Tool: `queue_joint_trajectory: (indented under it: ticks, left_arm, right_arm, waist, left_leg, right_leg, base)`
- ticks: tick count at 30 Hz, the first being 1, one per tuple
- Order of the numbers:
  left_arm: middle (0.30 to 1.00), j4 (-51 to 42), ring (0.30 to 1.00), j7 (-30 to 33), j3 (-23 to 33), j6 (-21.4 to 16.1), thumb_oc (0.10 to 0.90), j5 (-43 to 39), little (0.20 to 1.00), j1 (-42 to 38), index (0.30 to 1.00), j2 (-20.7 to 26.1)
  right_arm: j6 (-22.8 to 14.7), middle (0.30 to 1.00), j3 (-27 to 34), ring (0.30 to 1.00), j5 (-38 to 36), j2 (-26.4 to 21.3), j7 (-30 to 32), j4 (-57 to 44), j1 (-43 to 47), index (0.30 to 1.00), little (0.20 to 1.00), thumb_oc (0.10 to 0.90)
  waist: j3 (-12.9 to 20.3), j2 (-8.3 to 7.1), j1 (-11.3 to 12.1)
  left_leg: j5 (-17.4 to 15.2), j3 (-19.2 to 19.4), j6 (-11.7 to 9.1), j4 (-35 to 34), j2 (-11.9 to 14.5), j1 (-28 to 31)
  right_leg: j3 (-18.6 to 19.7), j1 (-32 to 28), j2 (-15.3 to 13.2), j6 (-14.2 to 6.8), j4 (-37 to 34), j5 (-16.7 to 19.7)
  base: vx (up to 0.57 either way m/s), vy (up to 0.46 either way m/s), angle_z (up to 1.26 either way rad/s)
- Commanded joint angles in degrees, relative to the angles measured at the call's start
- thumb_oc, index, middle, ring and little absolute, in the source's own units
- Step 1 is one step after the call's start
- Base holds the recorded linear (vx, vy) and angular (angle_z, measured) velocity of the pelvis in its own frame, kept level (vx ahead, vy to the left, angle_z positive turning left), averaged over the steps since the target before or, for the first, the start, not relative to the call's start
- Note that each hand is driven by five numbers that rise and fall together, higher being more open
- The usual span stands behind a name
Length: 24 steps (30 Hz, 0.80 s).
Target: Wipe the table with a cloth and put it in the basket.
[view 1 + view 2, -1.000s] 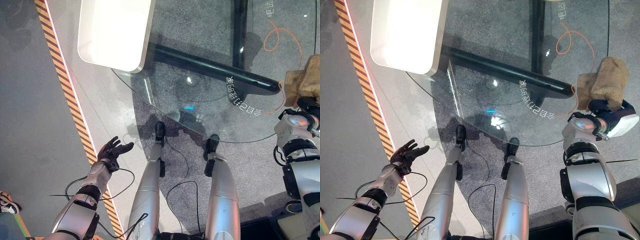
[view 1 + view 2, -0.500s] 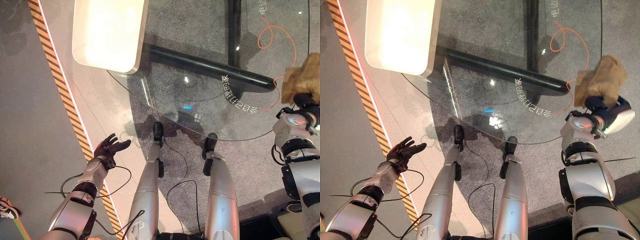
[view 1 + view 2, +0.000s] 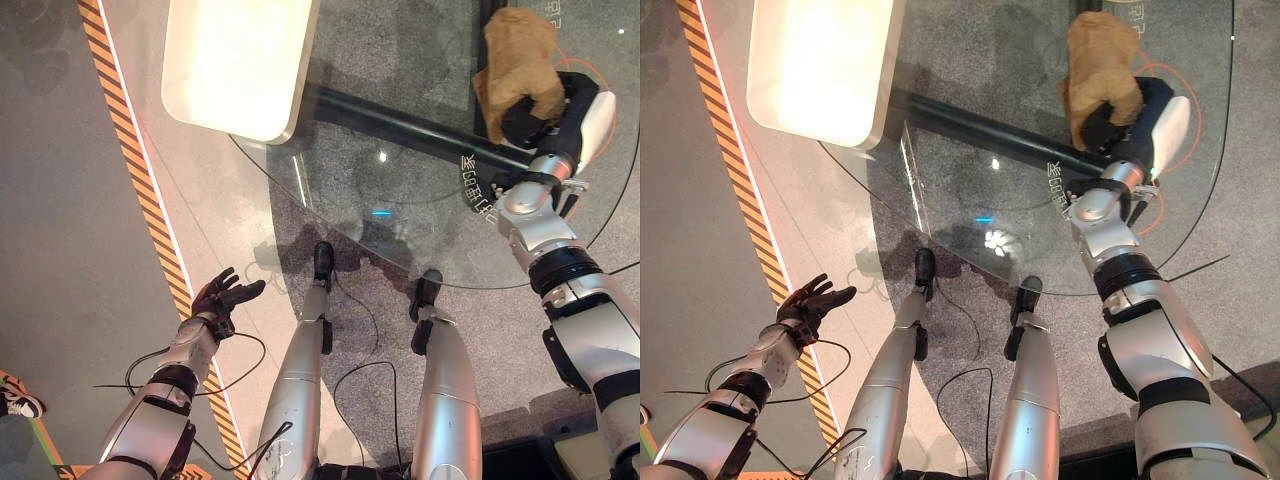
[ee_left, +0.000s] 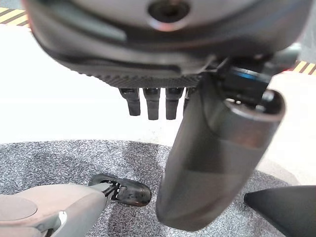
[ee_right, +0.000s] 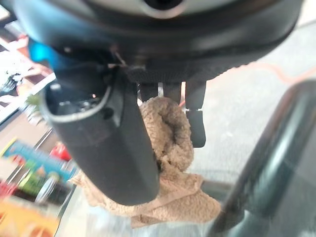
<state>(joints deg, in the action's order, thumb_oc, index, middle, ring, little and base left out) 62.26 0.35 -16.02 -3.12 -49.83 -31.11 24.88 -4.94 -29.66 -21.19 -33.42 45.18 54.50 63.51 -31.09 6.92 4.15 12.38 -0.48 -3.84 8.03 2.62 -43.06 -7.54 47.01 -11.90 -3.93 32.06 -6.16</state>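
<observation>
Upper right of the left eye view, over the round glass table (image 3: pixel 300 190): one tan terry cloth (image 3: pixel 517 55), bunched, clamped in the right hand (image 3: pixel 535 118).

Item: cloth. Soft, limp, thick-piled; by the look of it light and not at all fragile. In the right wrist view it is rolled into a fat wad (image 5: pixel 165 133) between the thumb and the fingers (image 5: pixel 196 123), with a loose tail drooping below the hand. Whether that tail touches the glass cannot be told.

Grip: right hand closed round the wad, fingers curled on one side, thumb on the other. The bulky middle is the sound place to hold; a corner alone would likely slide out, since terry gives under pressure. For wiping, a flatter spread under the palm would probably serve better than a ball.

Item: left hand (image 3: pixel 222 298). Lower left of the frame, off the table beside the striped floor tape (image 3: pixel 130 150), fingers spread and relaxed, holding nothing.

Item: pale rectangular tray (image 3: pixel 235 60), upper left, resting on the glass, well apart from the cloth.

Basket: probably that tray.
</observation>
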Motion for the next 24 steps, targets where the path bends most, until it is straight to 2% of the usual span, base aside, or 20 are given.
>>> queue_joint_trajectory:
  ticks: [1,10,14,24]
  left_arm:
    - [0.900,2.6,0.900,0.6,1.4,-1.3,0.800,0.0,0.900,1.7,0.900,0.4]
    - [0.900,1.8,0.900,1.1,0.6,-1.8,0.800,0.4,0.900,2.2,0.900,-1.0]
    - [0.900,1.6,0.900,1.2,0.4,-2.0,0.800,0.8,0.900,2.3,0.900,-1.8]
    - [0.900,1.7,0.900,1.8,0.4,-2.8,0.800,1.5,0.900,2.6,0.900,-3.4]
  right_arm:
    - [-1.2,0.300,-1.2,0.300,4.3,-4.3,2.9,-4.4,5.8,0.300,0.200,0.100]
    - [1.6,0.300,-5.4,0.300,8.5,-1.1,-1.2,-7.8,5.3,0.300,0.200,0.100]
    - [2.4,0.300,-8.7,0.300,12.6,0.8,-4.4,-11.4,4.4,0.300,0.200,0.100]
    - [1.0,0.300,-14.4,0.300,21.1,3.8,-12.0,-21.0,2.8,0.300,0.200,0.100]
  waist:
    - [1.3,-0.43,-0.1]
    - [1.3,0.16,0.4]
    - [1.3,0.31,0.5]
    - [1.3,0.65,0.5]
  left_leg:
    - [-10.2,2.0,1.4,7.9,-1.8,0.3]
    - [-10.0,2.2,1.4,7.6,-2.2,0.8]
    - [-9.8,2.3,1.4,7.5,-2.5,1.0]
    - [-9.1,2.4,1.1,6.6,-2.9,1.5]
  right_leg:
    - [-1.7,-3.0,1.2,-0.6,-12.2,5.8]
    - [-1.9,-3.5,1.1,-0.4,-12.5,5.8]
    - [-2.1,-3.8,1.0,-0.3,-12.6,5.9]
    - [-2.1,-4.2,0.9,-0.4,-13.0,5.8]
  base:
    - [0.00,0.009,0.03]
    - [0.00,0.000,0.00]
    - [0.00,0.000,0.00]
    - [0.00,0.000,0.00]
